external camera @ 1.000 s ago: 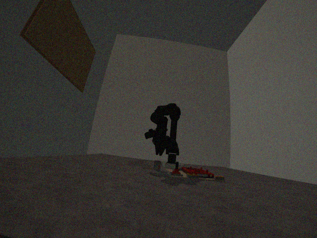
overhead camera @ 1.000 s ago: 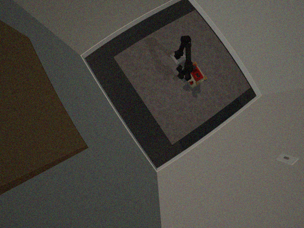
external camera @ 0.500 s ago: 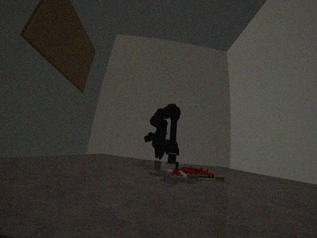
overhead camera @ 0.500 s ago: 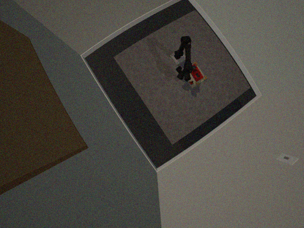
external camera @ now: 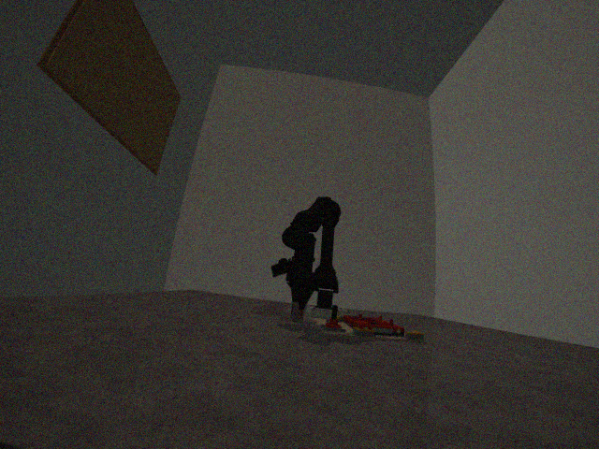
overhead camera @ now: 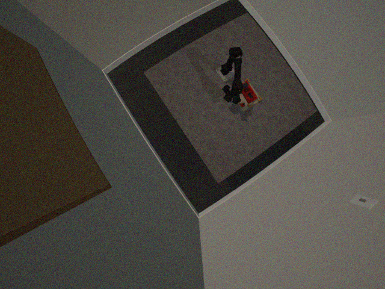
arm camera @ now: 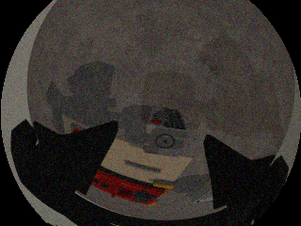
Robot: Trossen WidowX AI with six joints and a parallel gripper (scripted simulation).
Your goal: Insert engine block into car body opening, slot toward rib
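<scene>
Over the floor (external camera: 145, 377), the gripper (arm camera: 157, 151) is hanging spread wide and empty above the grey engine block (arm camera: 165, 134), which is lying beside the red car body (overhead camera: 249, 92) (dim light hides its slot). Descending squarely should centre the fingers.

One arm (external camera: 309, 251), one car body (overhead camera: 250, 94)

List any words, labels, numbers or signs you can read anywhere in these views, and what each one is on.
No text can be read in any view.
Grey engine block between the open gripper fingers: a round mark on top, too blurred to read.
Red car body: a dark patch only, no legible lettering.
Small pale plate on the floor: a dark spot, too small to read.
</scene>
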